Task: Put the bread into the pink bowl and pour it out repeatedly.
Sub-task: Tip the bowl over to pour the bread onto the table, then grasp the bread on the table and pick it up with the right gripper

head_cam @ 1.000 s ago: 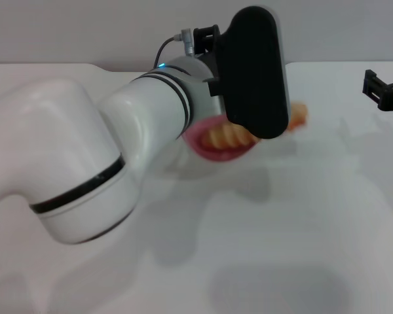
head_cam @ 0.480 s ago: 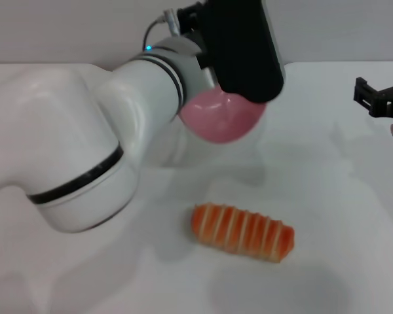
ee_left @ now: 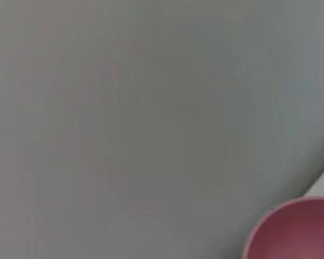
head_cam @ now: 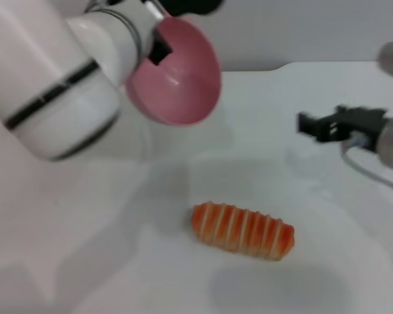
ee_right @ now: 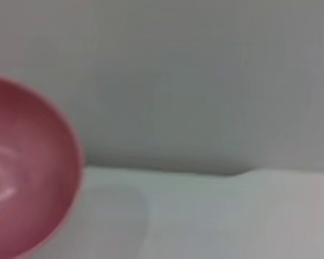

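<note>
Bread [head_cam: 243, 231] lies poured out on the white bench [head_cam: 327, 196], our left claw [head_cam: 158, 51] grips the raised, tipped pink bowl [head_cam: 177, 72], and next we judge our right claw [head_cam: 308, 122], spread unclear, must fetch the loaf.

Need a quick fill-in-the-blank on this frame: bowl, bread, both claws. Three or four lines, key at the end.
1. The bread lies on the ____, not in the bowl.
2. The pink bowl is held up off the table by the ____ arm.
3. Inside, the pink bowl is ____.
4. The right claw hangs above the table, on the bread's far ____ side.

Missing words: table; left; empty; right
</note>
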`<state>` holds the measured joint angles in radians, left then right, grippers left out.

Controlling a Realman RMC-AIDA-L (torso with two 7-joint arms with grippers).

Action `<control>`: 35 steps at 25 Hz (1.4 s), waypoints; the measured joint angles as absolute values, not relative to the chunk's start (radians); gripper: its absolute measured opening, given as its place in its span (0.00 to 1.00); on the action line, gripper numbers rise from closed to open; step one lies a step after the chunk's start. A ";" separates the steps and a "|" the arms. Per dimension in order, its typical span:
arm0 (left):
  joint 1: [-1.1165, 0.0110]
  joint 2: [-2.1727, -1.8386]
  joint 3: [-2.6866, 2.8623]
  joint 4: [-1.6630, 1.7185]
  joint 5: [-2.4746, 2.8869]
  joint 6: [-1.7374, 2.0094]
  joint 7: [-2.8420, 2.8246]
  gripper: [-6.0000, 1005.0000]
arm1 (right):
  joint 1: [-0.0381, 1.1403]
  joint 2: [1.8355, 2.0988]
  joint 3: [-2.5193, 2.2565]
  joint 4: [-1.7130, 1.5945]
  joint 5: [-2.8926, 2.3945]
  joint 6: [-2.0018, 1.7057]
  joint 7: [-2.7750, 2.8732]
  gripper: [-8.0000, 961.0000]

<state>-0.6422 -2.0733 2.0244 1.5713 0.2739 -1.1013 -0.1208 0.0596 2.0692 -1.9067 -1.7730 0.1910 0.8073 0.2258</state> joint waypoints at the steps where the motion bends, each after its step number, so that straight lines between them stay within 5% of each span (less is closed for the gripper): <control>1: -0.640 -2.072 2.007 1.572 0.254 -1.113 -0.123 0.04 | 0.066 2.069 -1.915 -1.778 0.217 0.823 0.218 0.72; 12: -0.570 -2.065 1.876 1.569 0.151 -1.143 -0.128 0.04 | 0.139 2.072 -2.017 -1.678 0.422 0.859 0.207 0.70; 35: -0.605 -2.061 1.730 1.511 0.009 -1.146 -0.104 0.04 | 0.289 2.075 -2.074 -1.488 0.531 0.891 0.206 0.64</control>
<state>-0.6049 -2.0609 1.7299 1.5111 0.0086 -1.1461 -0.1045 0.2890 2.0752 -2.0739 -1.4876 0.5309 0.8910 0.2058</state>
